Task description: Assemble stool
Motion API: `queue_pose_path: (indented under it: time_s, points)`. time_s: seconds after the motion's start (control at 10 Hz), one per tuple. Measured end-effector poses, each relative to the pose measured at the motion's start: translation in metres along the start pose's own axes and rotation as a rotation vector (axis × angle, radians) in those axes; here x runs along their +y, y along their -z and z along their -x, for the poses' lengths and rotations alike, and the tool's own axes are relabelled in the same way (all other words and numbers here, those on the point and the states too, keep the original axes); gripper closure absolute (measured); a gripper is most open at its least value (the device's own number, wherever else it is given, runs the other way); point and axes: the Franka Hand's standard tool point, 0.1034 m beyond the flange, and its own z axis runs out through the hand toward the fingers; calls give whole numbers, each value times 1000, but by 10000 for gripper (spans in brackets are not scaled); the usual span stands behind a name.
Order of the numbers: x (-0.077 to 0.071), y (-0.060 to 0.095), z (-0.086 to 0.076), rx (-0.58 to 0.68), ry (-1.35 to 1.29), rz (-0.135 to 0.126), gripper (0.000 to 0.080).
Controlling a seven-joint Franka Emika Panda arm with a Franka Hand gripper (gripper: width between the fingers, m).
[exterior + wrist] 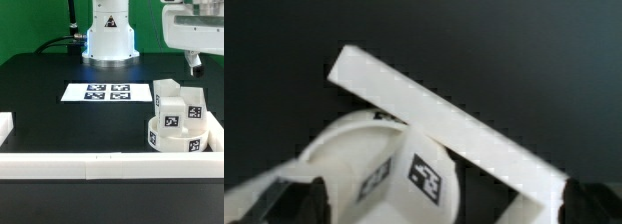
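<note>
Now | gripper (196, 66) raised above stool (179, 125) | fingers spread wide, empty

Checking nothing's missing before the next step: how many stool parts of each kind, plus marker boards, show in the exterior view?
Seat: 1
Legs: 3, bunched on the seat
Marker board: 1
Total: 5

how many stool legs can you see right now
3: the legs stand bunched together on the round seat, at the exterior view's right.
</note>
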Motion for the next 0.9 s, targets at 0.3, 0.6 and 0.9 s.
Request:
queue_pose_path:
  time_s: [0.3, 0.6, 0.9]
  points:
    - [1, -1, -2, 3, 186, -1, 151]
    - [2, -2, 0, 15, 548, 30, 151]
    - [-2, 0, 0, 28, 902, 64, 151]
